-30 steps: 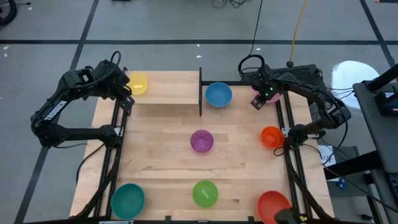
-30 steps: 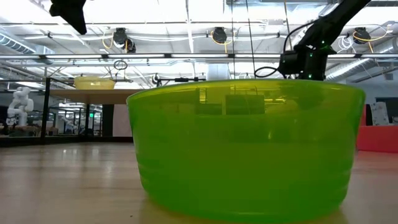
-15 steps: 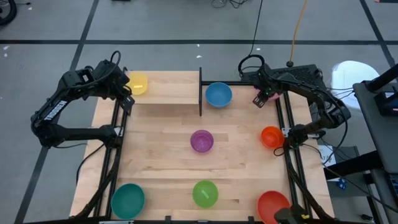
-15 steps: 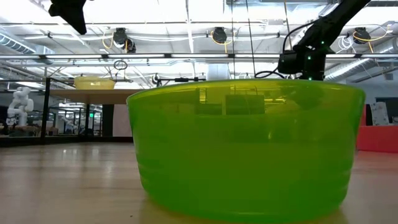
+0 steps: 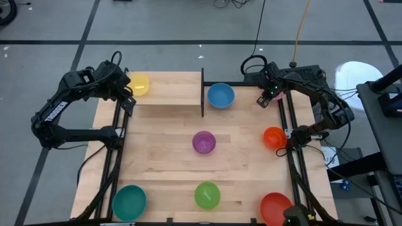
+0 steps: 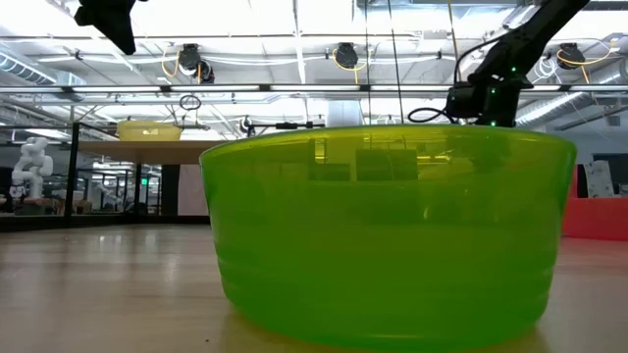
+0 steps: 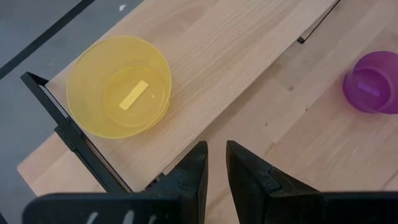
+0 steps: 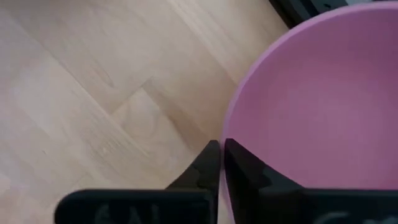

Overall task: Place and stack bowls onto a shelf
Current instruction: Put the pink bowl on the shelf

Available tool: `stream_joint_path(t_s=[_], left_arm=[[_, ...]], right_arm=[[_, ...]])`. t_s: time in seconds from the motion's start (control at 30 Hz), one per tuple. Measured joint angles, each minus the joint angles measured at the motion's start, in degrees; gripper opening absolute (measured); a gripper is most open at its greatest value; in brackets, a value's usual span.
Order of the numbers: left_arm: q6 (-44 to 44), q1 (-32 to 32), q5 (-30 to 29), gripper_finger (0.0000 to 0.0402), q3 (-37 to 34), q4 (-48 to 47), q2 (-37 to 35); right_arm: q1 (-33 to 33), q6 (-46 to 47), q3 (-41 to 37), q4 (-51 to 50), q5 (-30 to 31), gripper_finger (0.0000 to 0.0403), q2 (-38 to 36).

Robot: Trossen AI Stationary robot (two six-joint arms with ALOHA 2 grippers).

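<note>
Your right gripper sits at about 1 o'clock on the table, and its fingers are pressed together on the rim of the pink bowl. In the right wrist view one finger lies inside the rim and one outside, with light wood showing just beyond the bowl. From above, only a sliver of the pink bowl peeks out under the gripper, close to the table's right edge.

Your left gripper hovers at about 11 o'clock, over the left end of the shelf. Its fingers are nearly closed with a narrow gap between them, and they hold nothing. The yellow bowl rests upright on the shelf planks, apart from those fingers, near the shelf's corner post.

The blue bowl stands at 12 o'clock, just beside the shelf's right end and between the shelf and your right gripper. The purple bowl is at the table's centre. The orange bowl lies at 3 o'clock, well apart from the pink one. Along the near edge you have the teal bowl at 7 o'clock, the green bowl at 6 o'clock, and the red bowl at 5 o'clock.
</note>
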Motion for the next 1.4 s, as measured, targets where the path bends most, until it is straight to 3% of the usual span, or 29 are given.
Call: stream_joint_path(t_s=[0.37,0.6,0.9,1.13,1.4], left_arm=[[0.0,0.0,0.0,0.0065,0.0,0.0,0.0],[0.0,0.0,0.0,0.0065,0.0,0.0,0.0],[0.2,0.0,0.0,0.0065,0.0,0.0,0.0],[0.2,0.0,0.0,0.0065,0.0,0.0,0.0],[0.3,0.0,0.0,0.0065,0.0,0.0,0.0]], right_arm=[[4.4,-1.0,0.0,-6.4,0.8,0.0001,-1.6],[10.5,-0.7,0.0,-6.7,0.6,0.0001,-10.0],[17.0,7.6,1.2,-7.3,0.7,0.0000,-19.3],[23.8,9.6,10.5,-6.9,1.1,0.0000,-19.6],[30.2,8.6,27.5,-6.6,4.2,0.0000,-10.1]])
